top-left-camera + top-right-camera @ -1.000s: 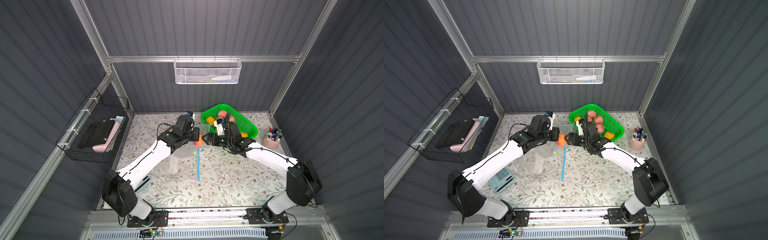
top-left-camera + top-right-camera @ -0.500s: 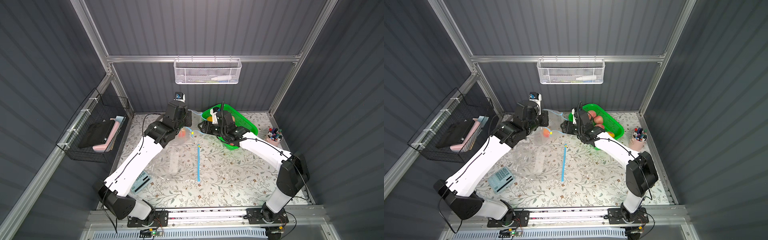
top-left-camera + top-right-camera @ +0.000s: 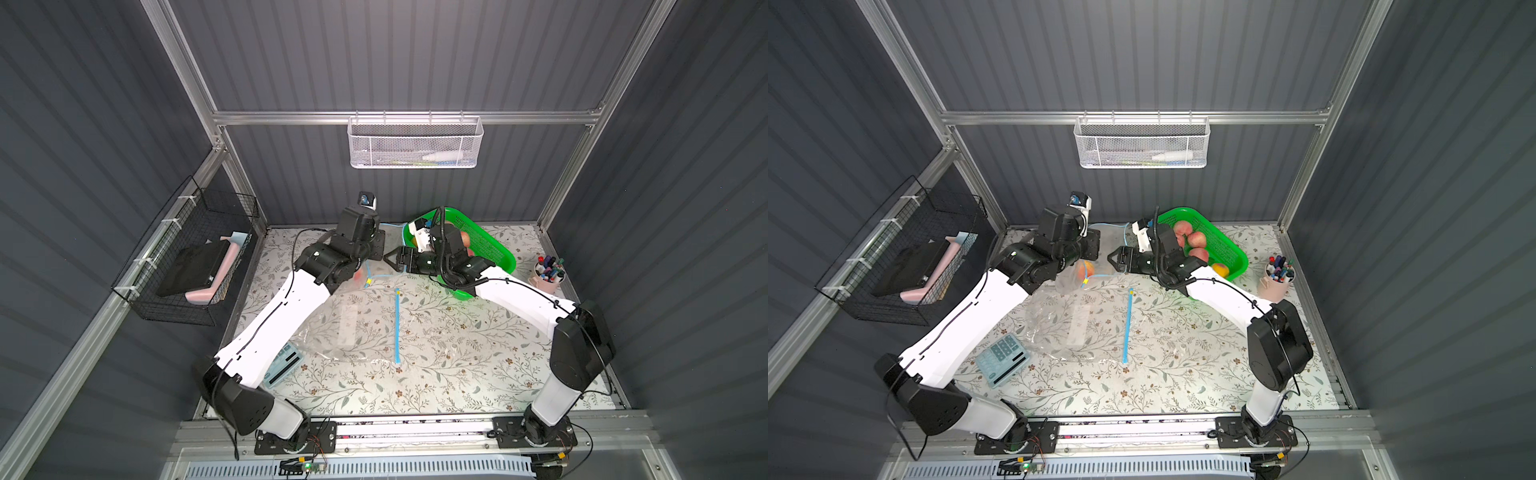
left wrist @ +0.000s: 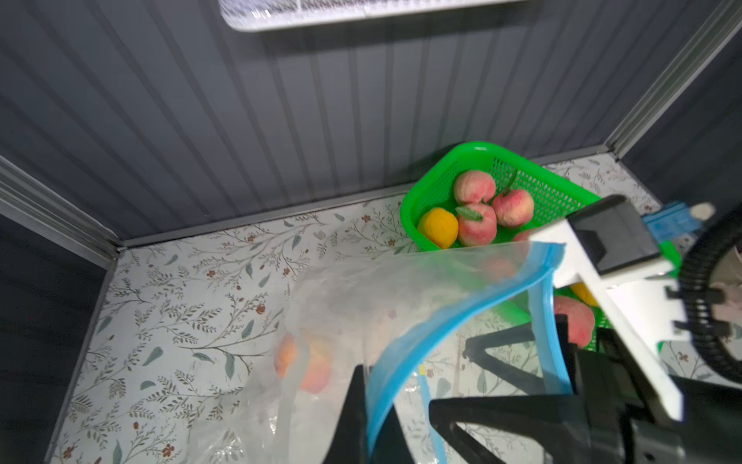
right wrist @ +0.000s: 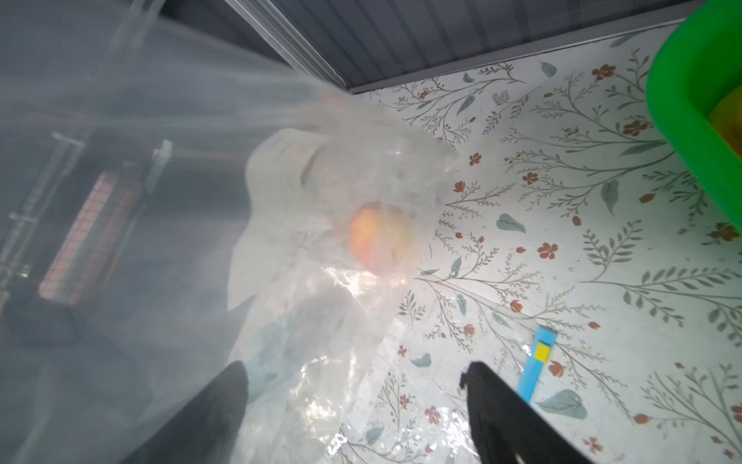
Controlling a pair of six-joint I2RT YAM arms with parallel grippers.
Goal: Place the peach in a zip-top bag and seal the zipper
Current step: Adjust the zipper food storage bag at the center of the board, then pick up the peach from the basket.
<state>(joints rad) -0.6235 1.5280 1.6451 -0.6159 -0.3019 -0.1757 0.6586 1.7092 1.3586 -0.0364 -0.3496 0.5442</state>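
Above the floral counter (image 3: 1183,374), the clear zip-top bag (image 4: 341,297) hangs raised. Its blue zipper edge (image 4: 441,325) is pinched in the tightly closed left jaws, likely to keep the mouth up. The right jaws gape wide, empty, beside it. The peach (image 5: 379,237) sits inside, low down.

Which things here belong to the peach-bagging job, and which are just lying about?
Job: peach inside the zip-top bag, held by the left gripper; open right gripper; green basket of spare peaches.

Lying about: second flat bag, calculator, pen cup, black wire basket, white mesh basket.
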